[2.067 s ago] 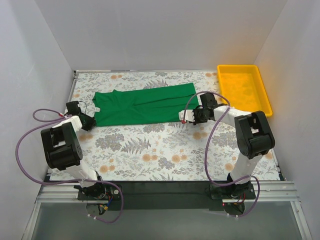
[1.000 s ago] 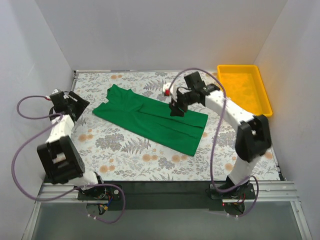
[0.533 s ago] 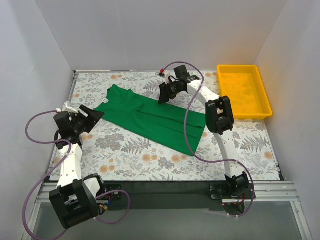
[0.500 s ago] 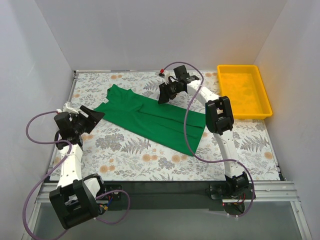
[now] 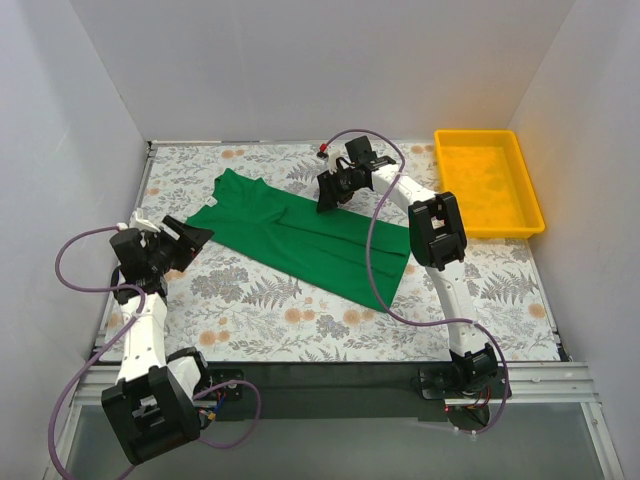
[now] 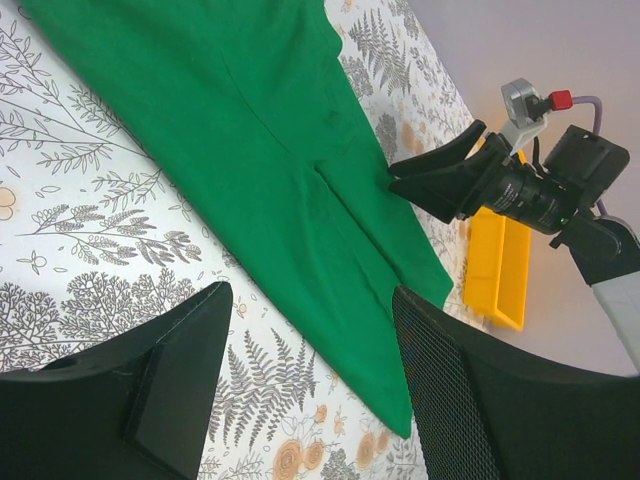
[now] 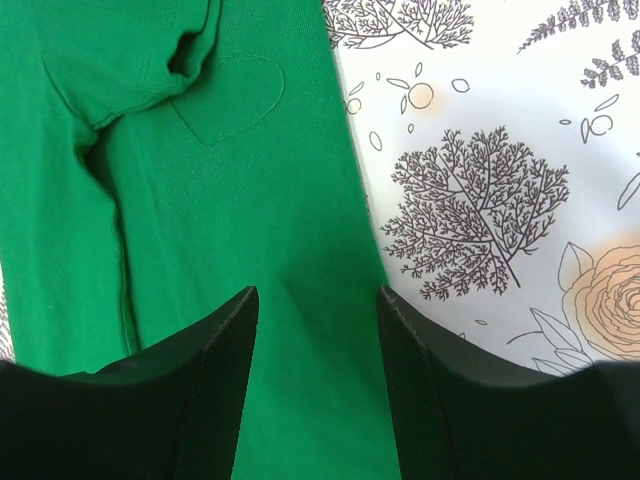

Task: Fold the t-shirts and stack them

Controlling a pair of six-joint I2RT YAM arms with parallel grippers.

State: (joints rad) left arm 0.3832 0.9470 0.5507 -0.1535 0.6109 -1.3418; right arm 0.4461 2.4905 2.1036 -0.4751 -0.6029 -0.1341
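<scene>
T-shirt point(image 5: 300, 235) flat on bench point(image 5: 300, 315), ahead of left claw point(image 5: 192, 237), spread and empty. Right claw point(image 5: 326, 196), spread, over its edge.

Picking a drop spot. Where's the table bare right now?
Widest bare stretch: table between the shirt and the near edge. Also the far left corner behind the shirt. Crowded: shirt's far edge under the right pincer, and its left corner by the left pincer.

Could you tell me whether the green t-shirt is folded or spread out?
Partly folded: the green cloth t-shirt lies as a long narrow strip, a sleeve turned inward.
</scene>
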